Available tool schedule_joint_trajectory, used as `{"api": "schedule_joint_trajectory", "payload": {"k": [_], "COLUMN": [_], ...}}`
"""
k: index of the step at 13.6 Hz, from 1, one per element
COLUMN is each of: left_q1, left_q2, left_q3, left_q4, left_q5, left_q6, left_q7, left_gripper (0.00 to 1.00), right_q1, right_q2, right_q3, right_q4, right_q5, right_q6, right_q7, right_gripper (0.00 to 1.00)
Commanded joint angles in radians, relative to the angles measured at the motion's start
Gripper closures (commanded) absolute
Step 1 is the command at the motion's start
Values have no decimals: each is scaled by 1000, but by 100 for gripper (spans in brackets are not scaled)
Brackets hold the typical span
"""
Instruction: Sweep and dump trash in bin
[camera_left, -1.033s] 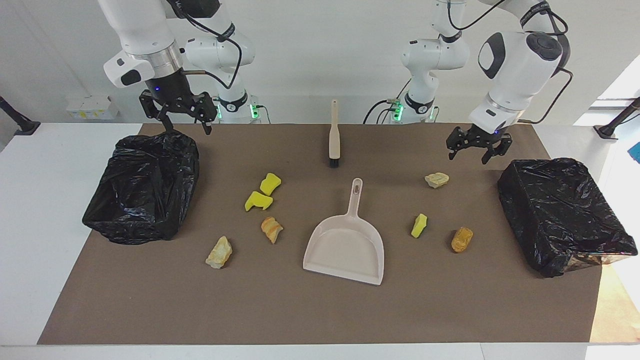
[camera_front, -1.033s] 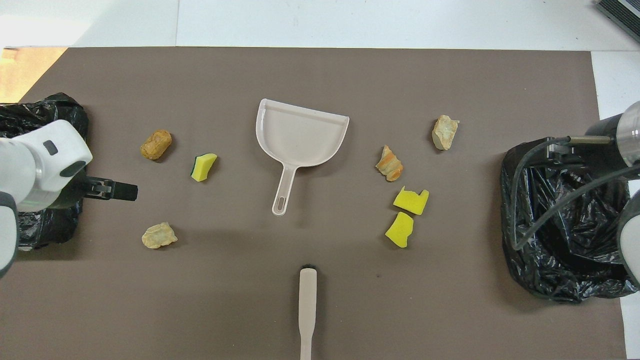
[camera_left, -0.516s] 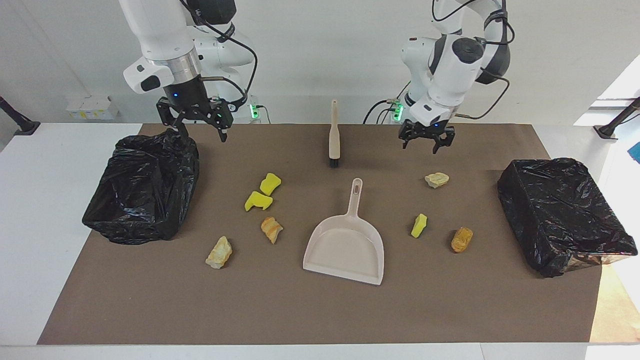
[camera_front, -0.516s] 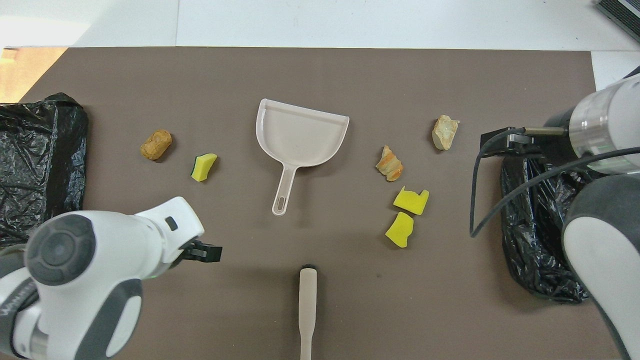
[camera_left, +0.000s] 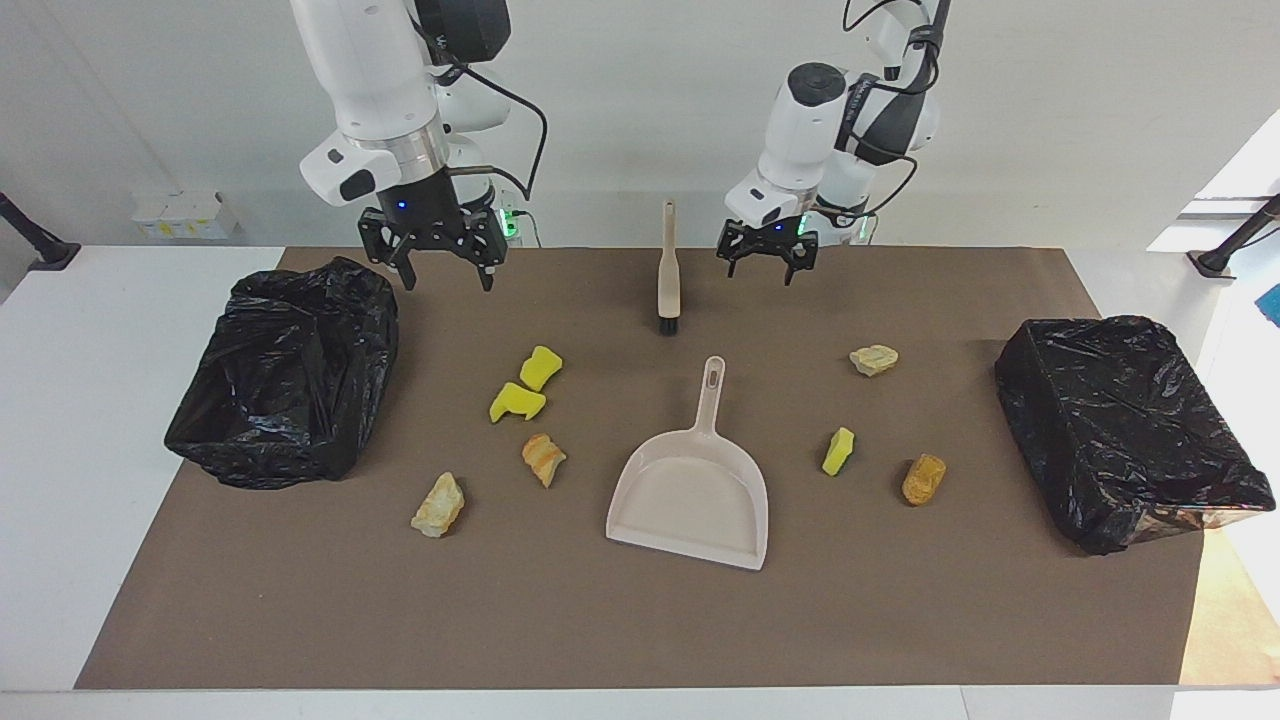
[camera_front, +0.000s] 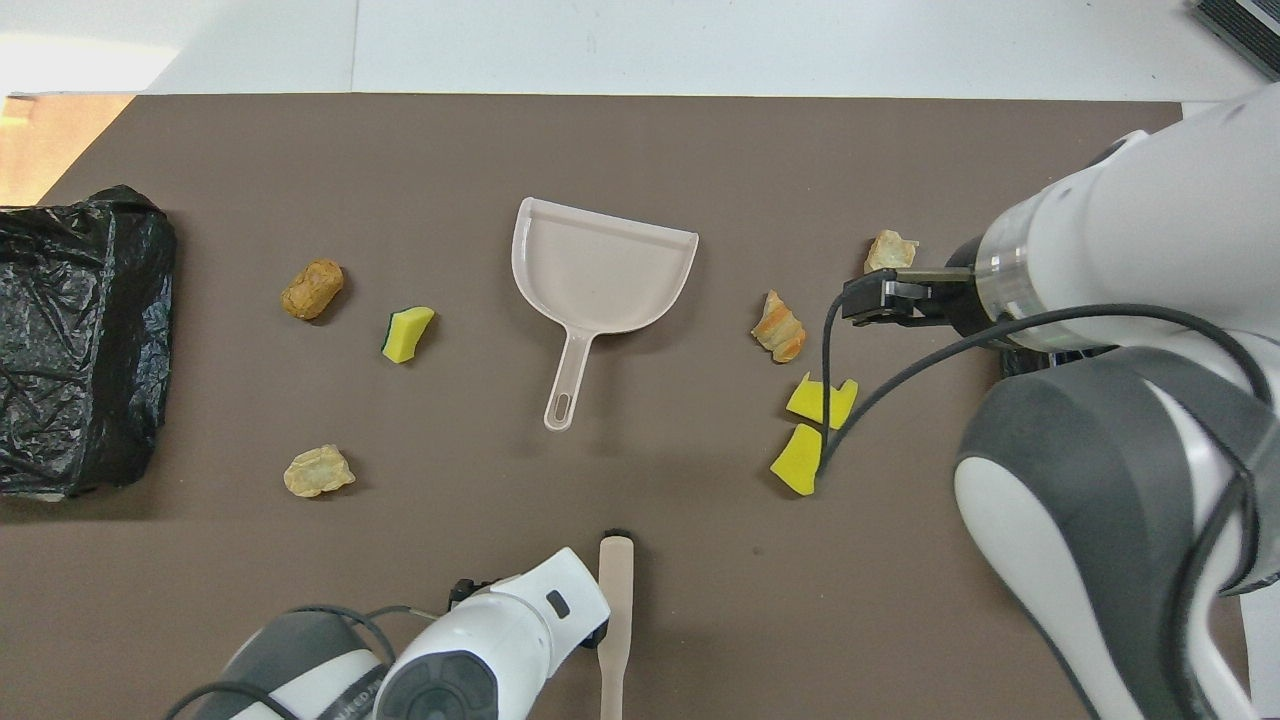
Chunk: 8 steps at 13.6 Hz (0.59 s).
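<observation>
Several trash lumps lie on the brown mat (camera_left: 640, 620). Two yellow pieces (camera_left: 540, 367) (camera_front: 820, 400) and two tan chunks (camera_left: 543, 458) (camera_front: 778, 327) lie toward the right arm's end. A tan lump (camera_left: 873, 360), a yellow piece (camera_left: 838, 450) and an orange chunk (camera_left: 923, 478) (camera_front: 313, 289) lie toward the left arm's end. The pale dustpan (camera_left: 690, 490) (camera_front: 600, 270) sits in the middle. The brush (camera_left: 667, 270) (camera_front: 615, 620) lies nearer to the robots. My left gripper (camera_left: 762, 272) hangs open and empty beside the brush handle. My right gripper (camera_left: 447, 280) hangs open and empty over the mat between brush and bin.
One black-bagged bin (camera_left: 285, 370) stands at the right arm's end of the mat, another (camera_left: 1120, 420) (camera_front: 80, 340) at the left arm's end. In the overhead view the right arm covers most of its bin.
Both arms have swung inward from their bins toward the middle. The left gripper came alongside the brush. The right gripper left its bin's rim. Nothing on the mat moved.
</observation>
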Motion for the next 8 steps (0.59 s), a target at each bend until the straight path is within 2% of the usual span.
{"api": "schedule_joint_trajectory", "payload": {"k": [1, 2, 5, 8], "left_q1": [-127, -196, -288, -328], "left_q2": [15, 21, 13, 24], "left_q3": [21, 21, 21, 18], "left_q4": [-23, -29, -57, -100], "left_q5": [14, 14, 14, 14], "left_q6": [53, 62, 74, 142], "left_q7": [-189, -240, -254, -254], "left_gripper": [0, 0, 0, 0], "right_q1": [45, 66, 137, 144], "right_q2": [72, 114, 224, 345], "right_q3": [-1, -1, -3, -4], "right_q4": [4, 4, 11, 126], "right_q5": [1, -7, -9, -12], "right_q6": [80, 127, 227, 235], "right_q7": [112, 140, 240, 292], "right_gripper": [0, 0, 0, 0]}}
